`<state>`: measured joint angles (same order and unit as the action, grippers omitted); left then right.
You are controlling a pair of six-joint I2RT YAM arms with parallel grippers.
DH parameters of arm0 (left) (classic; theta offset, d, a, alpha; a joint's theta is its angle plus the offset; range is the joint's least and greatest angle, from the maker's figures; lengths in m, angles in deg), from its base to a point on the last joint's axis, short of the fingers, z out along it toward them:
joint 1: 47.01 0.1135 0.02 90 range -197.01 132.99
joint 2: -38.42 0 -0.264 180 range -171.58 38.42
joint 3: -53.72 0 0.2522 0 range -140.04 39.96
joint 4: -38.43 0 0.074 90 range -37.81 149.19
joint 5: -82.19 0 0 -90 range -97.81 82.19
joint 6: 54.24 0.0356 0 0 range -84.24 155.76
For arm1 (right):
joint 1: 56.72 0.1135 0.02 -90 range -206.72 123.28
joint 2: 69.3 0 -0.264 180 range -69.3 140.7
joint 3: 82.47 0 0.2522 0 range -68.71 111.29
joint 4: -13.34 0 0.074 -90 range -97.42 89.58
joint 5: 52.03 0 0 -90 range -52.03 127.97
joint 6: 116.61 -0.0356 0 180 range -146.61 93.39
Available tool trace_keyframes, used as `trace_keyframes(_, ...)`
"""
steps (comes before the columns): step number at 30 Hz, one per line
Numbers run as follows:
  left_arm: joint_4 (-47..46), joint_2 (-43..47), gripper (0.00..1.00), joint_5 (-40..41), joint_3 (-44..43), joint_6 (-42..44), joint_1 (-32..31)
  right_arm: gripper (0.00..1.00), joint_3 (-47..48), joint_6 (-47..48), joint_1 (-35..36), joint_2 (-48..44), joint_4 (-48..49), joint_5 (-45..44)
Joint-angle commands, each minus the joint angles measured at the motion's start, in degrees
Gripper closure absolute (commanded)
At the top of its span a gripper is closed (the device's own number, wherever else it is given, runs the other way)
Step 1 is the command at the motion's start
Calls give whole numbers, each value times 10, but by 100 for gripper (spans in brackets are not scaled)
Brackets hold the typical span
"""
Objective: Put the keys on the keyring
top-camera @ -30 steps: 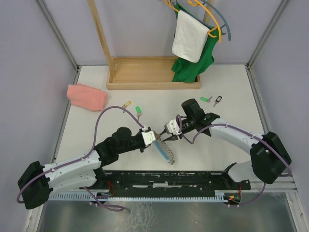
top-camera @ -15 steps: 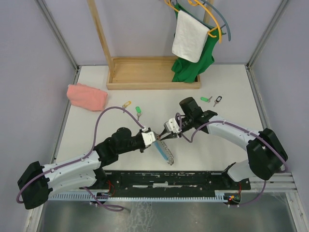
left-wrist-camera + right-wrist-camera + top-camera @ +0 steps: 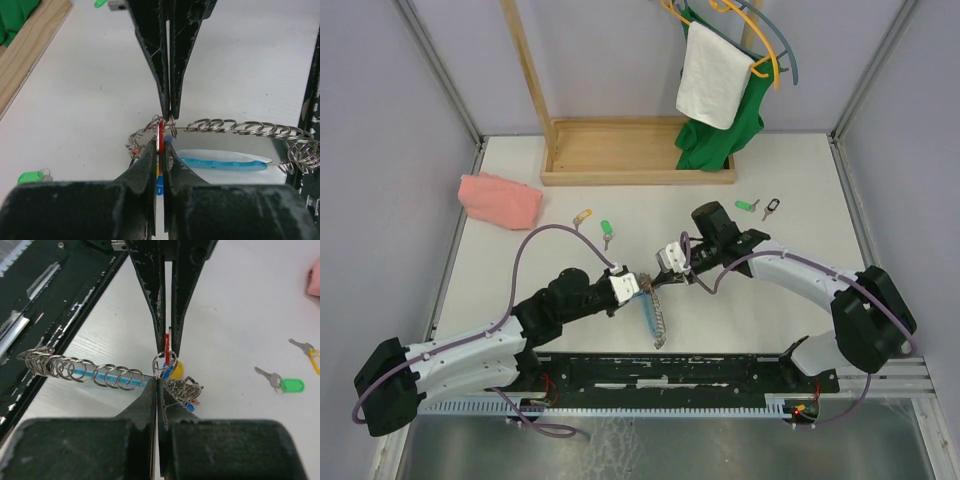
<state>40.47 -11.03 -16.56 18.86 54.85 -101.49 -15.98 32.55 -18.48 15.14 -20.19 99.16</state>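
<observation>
Now, the keyring (image 3: 650, 314) is held up over the table (image 3: 800, 180), well to the near side of the wooden rack (image 3: 620, 165). Its light-blue piece (image 3: 220, 164) and its chain (image 3: 240, 129) hang down, the tail stopping just short of the black rail (image 3: 720, 370) on the table's near edge. The left gripper (image 3: 160, 145) is clenched on the red-tagged key (image 3: 167, 341). The right gripper (image 3: 157, 382), squeezed tight on the keyring's bunched end, meets it tip to tip. Closer to the rack, a green-tagged key (image 3: 606, 228) and a yellow-tagged key (image 3: 582, 215) lie off its left half, a second green-tagged key (image 3: 748, 206) and a dark-tagged key (image 3: 773, 208) off its right end. A pink cloth (image 3: 500, 200) sits left of the rack. White tabletop shows between rack and keyring and out toward both side edges.
</observation>
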Motion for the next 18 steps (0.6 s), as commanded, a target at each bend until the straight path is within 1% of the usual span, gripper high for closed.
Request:
trace_keyframes(1,-65,34,97,75,17,-32,-2,99,-61,-150,-7,-72,160,-86)
trace_keyframes(3,-75,34,97,94,29,-43,-2,99,-95,-210,-11,-94,230,-122)
trace_keyframes(7,-100,13,97,113,49,-64,-1,100,-143,-309,-14,-119,334,-152)
trace_keyframes(11,-132,-20,97,124,66,-92,-2,99,-199,-407,-14,-140,478,-191)
trace_keyframes(15,-205,-53,97,130,93,-125,-2,99,-248,-507,-14,-146,621,-229)
trace_keyframes(18,-272,-98,97,114,95,-153,-2,99,-277,-567,-11,-138,717,-257)
